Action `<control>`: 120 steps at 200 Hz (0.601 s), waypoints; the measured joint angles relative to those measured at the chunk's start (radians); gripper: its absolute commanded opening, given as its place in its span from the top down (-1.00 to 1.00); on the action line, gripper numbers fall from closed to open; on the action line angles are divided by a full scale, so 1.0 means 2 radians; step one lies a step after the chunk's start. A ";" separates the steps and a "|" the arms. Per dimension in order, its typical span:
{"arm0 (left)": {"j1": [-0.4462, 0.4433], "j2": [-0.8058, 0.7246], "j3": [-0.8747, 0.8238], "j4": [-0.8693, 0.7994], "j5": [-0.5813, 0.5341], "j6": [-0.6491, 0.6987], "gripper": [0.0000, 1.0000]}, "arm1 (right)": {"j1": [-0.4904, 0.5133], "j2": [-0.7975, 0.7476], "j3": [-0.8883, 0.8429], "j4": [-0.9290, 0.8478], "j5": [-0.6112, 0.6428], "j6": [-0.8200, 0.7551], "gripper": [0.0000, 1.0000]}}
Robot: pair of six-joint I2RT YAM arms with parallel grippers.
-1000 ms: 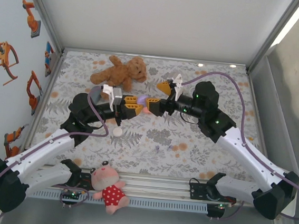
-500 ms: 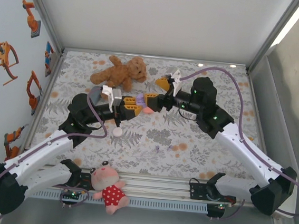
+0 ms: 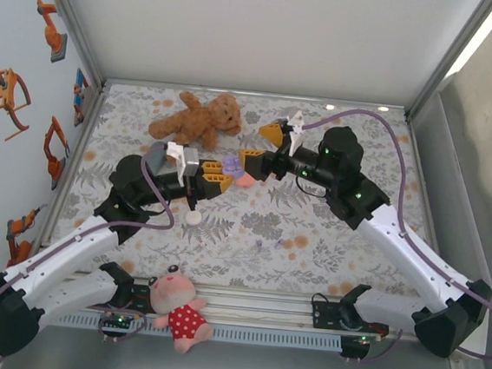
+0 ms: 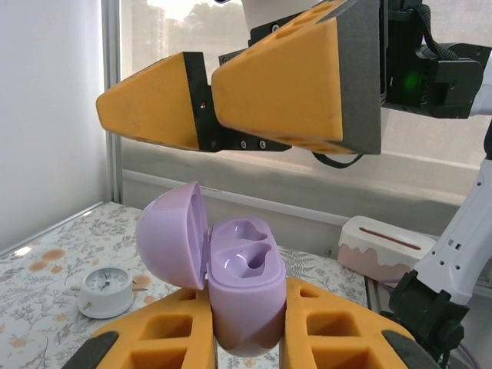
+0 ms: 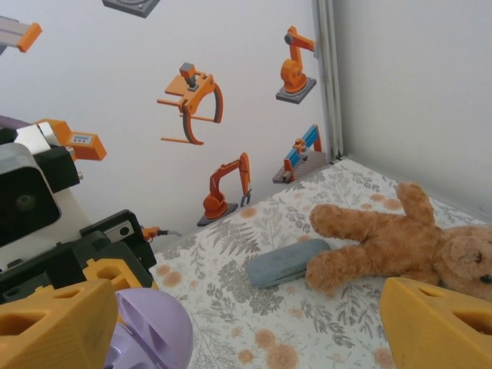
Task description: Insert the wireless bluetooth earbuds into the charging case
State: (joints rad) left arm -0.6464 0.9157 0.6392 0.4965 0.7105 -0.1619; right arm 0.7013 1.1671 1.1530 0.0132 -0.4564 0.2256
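My left gripper [image 3: 219, 176] is shut on a purple charging case [image 4: 244, 288], held upright between its orange fingers [image 4: 165, 334]. The lid [image 4: 171, 234] is swung open to the left and both wells are empty. My right gripper [image 3: 256, 145] hangs open just above and beyond the case [image 3: 230, 164], its orange fingers [image 4: 296, 84] wide apart with nothing between them. In the right wrist view the gripper [image 5: 250, 327] is open and the purple lid [image 5: 150, 330] shows beside its left finger. A tiny purplish bud [image 3: 262, 245] lies on the cloth nearer the front. A small pink rounded piece [image 3: 244, 182] lies under the grippers.
A brown teddy bear [image 3: 198, 119] and a grey-blue oblong case [image 5: 284, 263] lie at the back. A small white clock [image 3: 193, 218] sits on the patterned cloth near the left arm. A pink-and-white box [image 4: 388, 244] stands to the right. A pink doll [image 3: 180, 309] rests on the front rail.
My right gripper has drawn slightly up and away from the purple case, its fingers still spread. The left gripper has kept the case almost still.
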 measured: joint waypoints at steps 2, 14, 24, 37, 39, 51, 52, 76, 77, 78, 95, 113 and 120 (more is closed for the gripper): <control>0.000 -0.001 0.000 -0.001 0.000 0.000 0.96 | 0.000 -0.002 0.000 0.000 0.002 0.000 -0.73; 0.000 -0.005 0.000 -0.003 0.000 0.001 0.96 | 0.000 -0.008 0.000 -0.005 0.011 0.003 -0.71; 0.000 -0.010 0.000 -0.007 -0.001 0.003 0.96 | 0.000 -0.013 0.000 -0.010 0.020 0.005 -0.70; 0.000 -0.015 0.000 -0.012 -0.002 0.005 0.96 | 0.000 -0.019 0.000 -0.022 0.034 0.007 -0.64; 0.000 -0.016 0.000 -0.013 -0.002 0.006 0.96 | 0.000 -0.019 0.000 -0.023 0.037 0.008 -0.63; 0.000 -0.021 0.000 -0.019 -0.003 0.008 0.96 | 0.000 -0.023 0.000 -0.036 0.051 0.011 -0.59; 0.000 -0.021 0.000 -0.020 -0.003 0.008 0.96 | 0.000 -0.024 0.000 -0.039 0.053 0.011 -0.59; 0.000 -0.032 -0.004 -0.030 -0.006 0.011 0.96 | -0.001 -0.034 -0.005 -0.066 0.084 0.021 -0.50; 0.000 -0.032 -0.004 -0.031 -0.006 0.011 0.96 | -0.001 -0.034 -0.006 -0.067 0.085 0.021 -0.49; 0.000 -0.033 -0.004 -0.031 -0.006 0.011 0.96 | -0.001 -0.035 -0.006 -0.069 0.087 0.023 -0.49; 0.000 -0.039 -0.006 -0.037 -0.007 0.012 0.96 | -0.005 -0.044 -0.018 -0.087 0.106 0.036 -0.39; 0.000 -0.047 -0.006 -0.047 -0.008 0.014 0.97 | -0.010 -0.048 -0.031 -0.111 0.123 0.055 -0.33; 0.000 -0.050 -0.006 -0.050 -0.008 0.015 0.97 | -0.013 -0.049 -0.036 -0.120 0.127 0.064 -0.32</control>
State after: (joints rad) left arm -0.6464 0.8162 0.6270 0.3958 0.6945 -0.1314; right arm 0.6758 1.0698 1.0801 -0.2264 -0.2024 0.3531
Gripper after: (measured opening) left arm 0.192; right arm 0.670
